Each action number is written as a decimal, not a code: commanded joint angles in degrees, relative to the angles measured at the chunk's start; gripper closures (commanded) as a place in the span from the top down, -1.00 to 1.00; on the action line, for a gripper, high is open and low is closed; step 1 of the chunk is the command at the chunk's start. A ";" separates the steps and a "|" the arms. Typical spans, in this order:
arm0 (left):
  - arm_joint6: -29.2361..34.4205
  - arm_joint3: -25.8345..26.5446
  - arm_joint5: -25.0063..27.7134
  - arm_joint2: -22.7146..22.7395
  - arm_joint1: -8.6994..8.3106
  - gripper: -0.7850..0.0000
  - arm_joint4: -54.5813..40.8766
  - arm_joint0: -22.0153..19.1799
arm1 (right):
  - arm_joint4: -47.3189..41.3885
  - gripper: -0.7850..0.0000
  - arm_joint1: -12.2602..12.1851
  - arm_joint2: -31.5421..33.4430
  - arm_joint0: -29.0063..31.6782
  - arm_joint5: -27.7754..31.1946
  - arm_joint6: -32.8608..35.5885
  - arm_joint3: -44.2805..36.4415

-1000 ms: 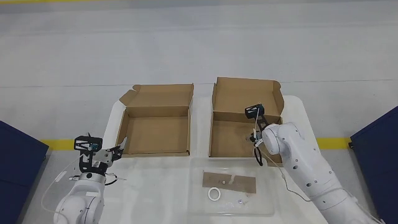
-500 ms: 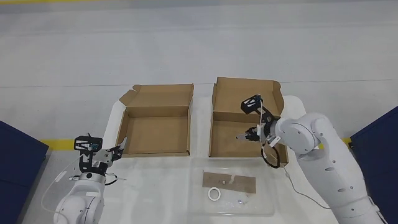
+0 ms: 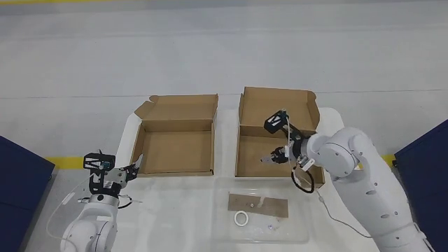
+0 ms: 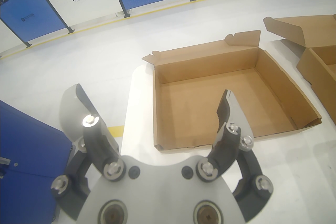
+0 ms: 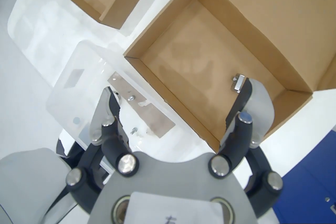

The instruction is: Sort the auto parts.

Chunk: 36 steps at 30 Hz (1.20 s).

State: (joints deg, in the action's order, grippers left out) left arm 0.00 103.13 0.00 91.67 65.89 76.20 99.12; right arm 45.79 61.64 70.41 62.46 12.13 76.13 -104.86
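While both grippers stand with fingers apart, one metal part lies in the right-hand box.

Right gripper (image 5: 176, 86): fingers spread wide, nothing held, poised over the near part of the right cardboard box (image 5: 249, 33). Metal part (image 5: 237, 83): small, silvery, lying on that box's floor toward one corner, perhaps a clip or bracket, too small to tell. Left gripper (image 4: 152, 91): fingers likewise wide apart and holding nothing, at the table's (image 3: 175, 203) near left corner, just short of the left cardboard box (image 4: 207, 62). Clear tray (image 3: 294, 231): on the table in front of the two boxes, nearer the right one. It holds a cardboard strip (image 3: 257, 204), a white ring (image 3: 241, 218) just beside the strip, and small screws (image 5: 130, 98).
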 commanded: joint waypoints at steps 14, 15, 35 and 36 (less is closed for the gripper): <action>0.00 0.00 0.00 0.00 0.00 1.00 0.00 0.00 | -7.31 1.00 -2.33 -6.75 -2.71 10.79 5.25 -2.99; 0.00 0.00 0.00 0.00 0.00 1.00 0.00 0.00 | -7.31 1.00 -2.33 -6.75 -2.71 10.79 5.25 -2.99; 0.00 0.00 0.00 0.00 0.00 1.00 0.00 0.00 | -8.28 1.00 -6.76 -23.29 -9.38 12.29 3.74 -3.34; 0.00 0.00 0.00 0.00 0.00 1.00 0.00 0.00 | -8.74 1.00 -7.29 -24.88 -10.44 12.25 3.79 -3.24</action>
State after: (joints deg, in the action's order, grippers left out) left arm 0.00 103.13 0.00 91.67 65.89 76.20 99.12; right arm 37.43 54.87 47.22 53.14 24.43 79.88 -108.18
